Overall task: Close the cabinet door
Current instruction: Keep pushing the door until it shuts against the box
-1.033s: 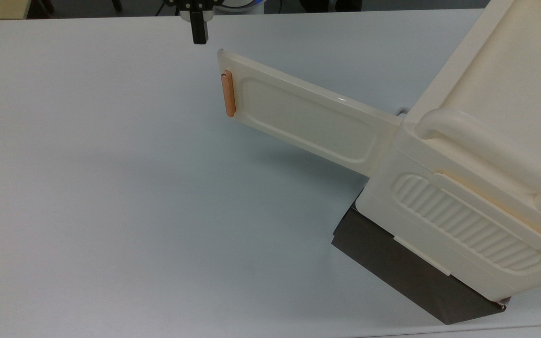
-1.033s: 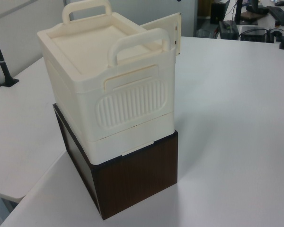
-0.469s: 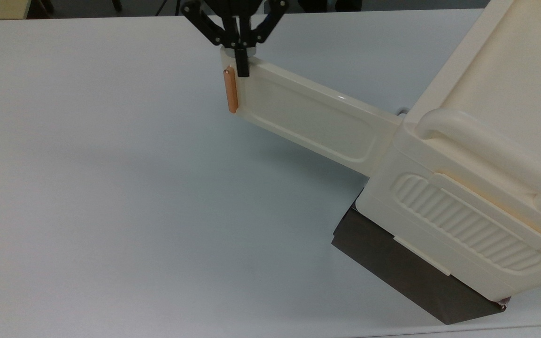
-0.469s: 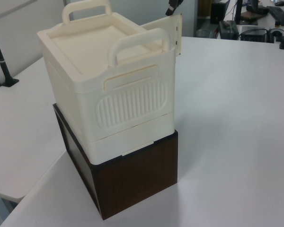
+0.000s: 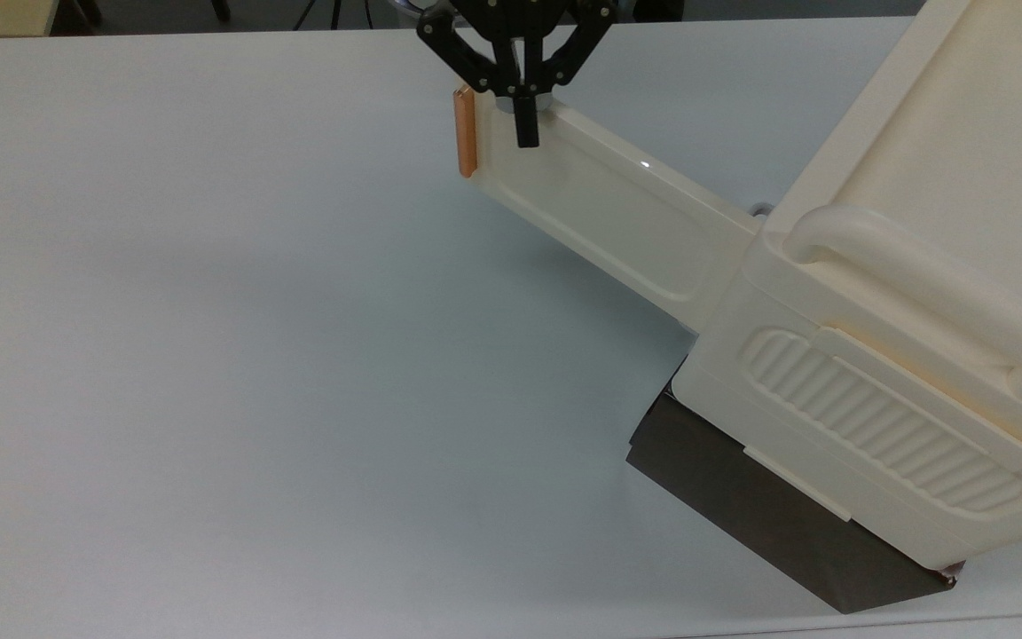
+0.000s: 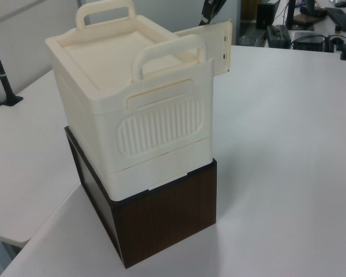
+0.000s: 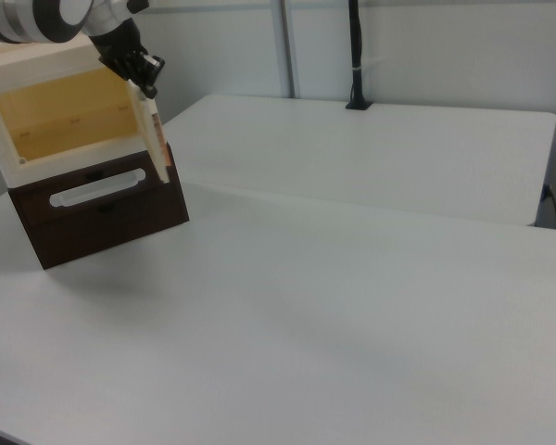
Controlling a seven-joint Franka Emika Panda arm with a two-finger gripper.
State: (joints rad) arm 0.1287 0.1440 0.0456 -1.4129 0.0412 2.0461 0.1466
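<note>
The right view looks into the open front of the cabinet [image 7: 69, 125], at the upper left of the frame, its inside amber-yellow above the dark base; the top view shows the ribbed side and thick handle instead. In the top view the cabinet door [image 5: 617, 209] stands swung out from the cabinet's corner toward the upper middle of the frame, its orange-copper handle [image 5: 467, 131] at the far end. The gripper [image 5: 526, 131] sits at the door's top edge near that handle, its dark fingers drawn together and touching the panel. The left view shows the door's end [image 6: 219, 43] jutting behind the cabinet's handle.
</note>
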